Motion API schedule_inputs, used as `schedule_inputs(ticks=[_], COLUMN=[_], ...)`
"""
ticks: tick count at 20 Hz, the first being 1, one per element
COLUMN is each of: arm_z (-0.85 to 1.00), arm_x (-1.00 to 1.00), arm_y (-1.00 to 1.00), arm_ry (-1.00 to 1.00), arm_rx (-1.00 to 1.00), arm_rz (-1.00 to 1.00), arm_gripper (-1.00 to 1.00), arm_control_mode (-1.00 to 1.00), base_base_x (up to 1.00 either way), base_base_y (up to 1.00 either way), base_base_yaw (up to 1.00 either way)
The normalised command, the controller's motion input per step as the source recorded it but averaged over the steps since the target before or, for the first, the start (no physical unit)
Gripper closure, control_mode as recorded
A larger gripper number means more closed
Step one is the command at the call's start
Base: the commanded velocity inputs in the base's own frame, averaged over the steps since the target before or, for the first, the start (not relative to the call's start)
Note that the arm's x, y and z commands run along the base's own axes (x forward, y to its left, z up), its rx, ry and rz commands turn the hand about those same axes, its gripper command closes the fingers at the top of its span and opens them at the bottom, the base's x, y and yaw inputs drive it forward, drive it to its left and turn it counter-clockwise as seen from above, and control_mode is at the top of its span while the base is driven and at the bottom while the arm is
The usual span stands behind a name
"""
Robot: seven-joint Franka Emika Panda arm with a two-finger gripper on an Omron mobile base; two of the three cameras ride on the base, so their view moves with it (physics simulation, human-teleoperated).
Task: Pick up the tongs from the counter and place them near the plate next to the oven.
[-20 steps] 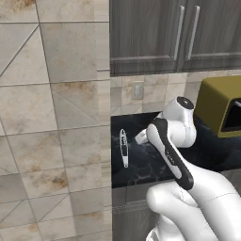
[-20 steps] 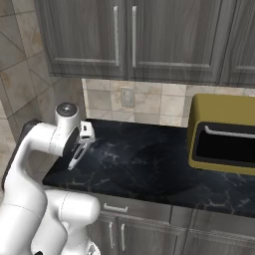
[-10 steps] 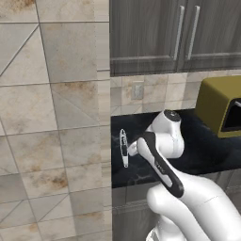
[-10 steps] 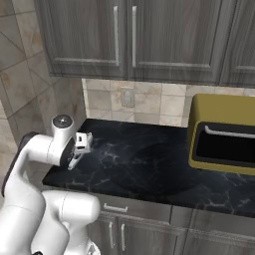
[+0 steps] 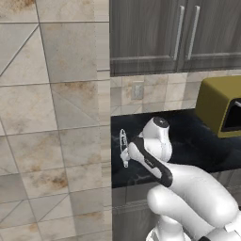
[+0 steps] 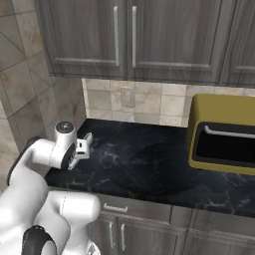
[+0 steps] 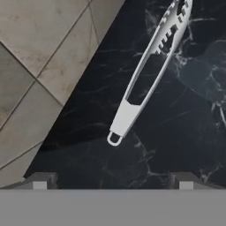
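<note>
The tongs (image 7: 145, 75) lie flat on the black counter (image 7: 185, 132), close to its left edge by the tiled wall. In the hand view their looped joined end points toward me and the toothed tips run off the top. My gripper (image 7: 112, 182) hangs open just above them, short of the joined end. From the left base view the tongs (image 5: 122, 138) show beside my gripper (image 5: 128, 153). In the right base view my gripper (image 6: 83, 147) hovers over the counter's (image 6: 149, 164) left end. The plate is out of view.
An olive-yellow boxy appliance (image 6: 224, 134) stands on the counter's right part. A tiled wall (image 5: 56, 117) closes off the counter's left end. Grey upper cabinets (image 6: 129, 40) hang above, with a wall outlet (image 6: 127, 97) on the backsplash.
The arm has swung down and left, bringing the hand low over the tongs at the counter's left end. The jaws have stayed open, and the tongs have not moved.
</note>
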Motion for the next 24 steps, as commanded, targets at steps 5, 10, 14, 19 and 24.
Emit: schedule_inputs(ticks=[5, 10, 14, 19, 24], arm_z=[-0.21, -0.26, -0.26, -0.24, -0.27], arm_x=[0.36, 0.34, 0.29, 0.24, 0.23], arm_y=[0.03, 0.0, 0.04, 0.04, 0.12], arm_ry=[0.08, 0.03, 0.0, 0.0, 0.0], arm_rx=[0.0, 0.0, 0.0, 0.0, 0.0], arm_rz=[0.0, 0.0, 0.0, 0.0, 0.0], arm_gripper=[-1.0, -1.0, -1.0, -1.0, -1.0], arm_control_mode=[-1.0, -1.0, -1.0, -1.0, -1.0], base_base_x=[0.0, 0.0, 0.0, 0.0, 0.0], base_base_y=[0.0, 0.0, 0.0, 0.0, 0.0], base_base_yaw=[0.0, 0.0, 0.0, 0.0, 0.0])
